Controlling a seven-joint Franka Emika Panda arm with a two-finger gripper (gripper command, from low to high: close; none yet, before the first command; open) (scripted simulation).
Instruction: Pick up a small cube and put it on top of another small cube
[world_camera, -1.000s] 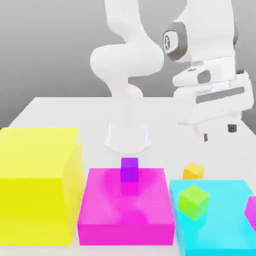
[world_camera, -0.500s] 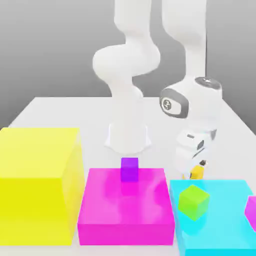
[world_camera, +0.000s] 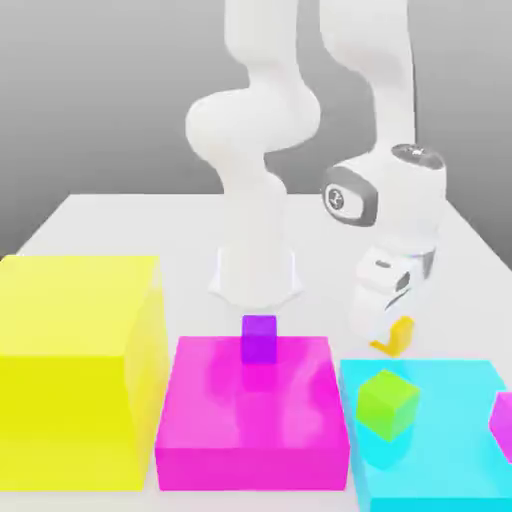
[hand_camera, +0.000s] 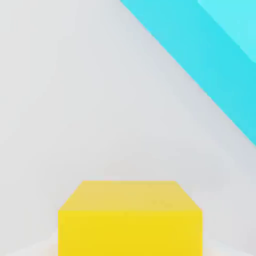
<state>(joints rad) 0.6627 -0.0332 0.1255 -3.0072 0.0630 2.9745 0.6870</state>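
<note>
Landmark for all places: the magenta block (world_camera: 253, 415). Sides are the exterior view's.

- Table (world_camera: 140, 240): pale, runs under and behind the landmark.
- Arm (world_camera: 255, 125): white, base behind the landmark, upper links reaching over to the right of it.
- Yellow block (world_camera: 75, 400): biggest block, just beside the landmark on the left, stands taller than it.
- Cyan block (world_camera: 440, 460): low, flat, just beside the landmark on the right.
- Gripper (world_camera: 388, 336): beyond the landmark and to its right, tilted in the exterior view. We have it clamped on the orange-yellow cube.
- Magenta piece (world_camera: 504, 425): well right of the landmark, cut off by the picture edge.
- Lime-green cube (world_camera: 388, 404): right of the landmark, tilted, over the cyan block. It touches.
- Orange-yellow cube (world_camera: 401, 337): our pick cube, beyond the landmark and right of it, held between the fingers (hand_camera: 37, 248), apart from the purple one. We can't tell if it touches the table.
- Purple cube (world_camera: 259, 340): our target, upright at the landmark's far edge, nothing on top.
</note>
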